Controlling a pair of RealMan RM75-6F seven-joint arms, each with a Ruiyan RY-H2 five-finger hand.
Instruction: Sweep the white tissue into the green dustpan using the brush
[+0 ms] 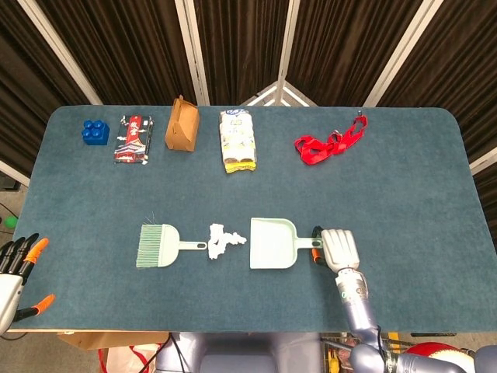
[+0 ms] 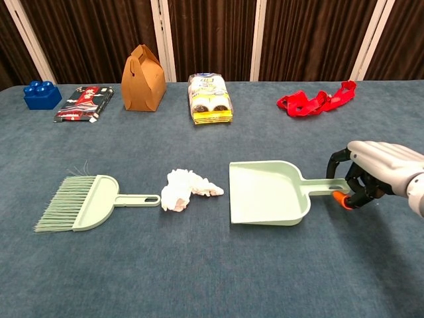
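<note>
My left hand (image 1: 15, 256) hung off the near left edge of the table (image 1: 435, 194), fingers spread, holding nothing. My right hand (image 2: 374, 173) sat at the near right, its fingers curled around the end of the dustpan (image 2: 268, 193) handle; whether the grip was fully closed on the handle could not be determined from either view.

In the near row, the dustpan lay flat, handle pointing right toward my right hand, open mouth facing left toward the tissue. The tissue (image 2: 185, 189) lay crumpled just left of the dustpan, between it and the brush (image 2: 83, 202). The brush lay flat, bristles to the left, handle tip pointing right and almost touching the tissue.

Along the far row, from left to right: a blue block (image 1: 95, 131), a flat printed packet (image 1: 133, 138), a brown carton (image 1: 182, 124), a wrapped snack pack (image 1: 238, 141), and a red strap (image 1: 330, 141), all well apart from the near row.
</note>
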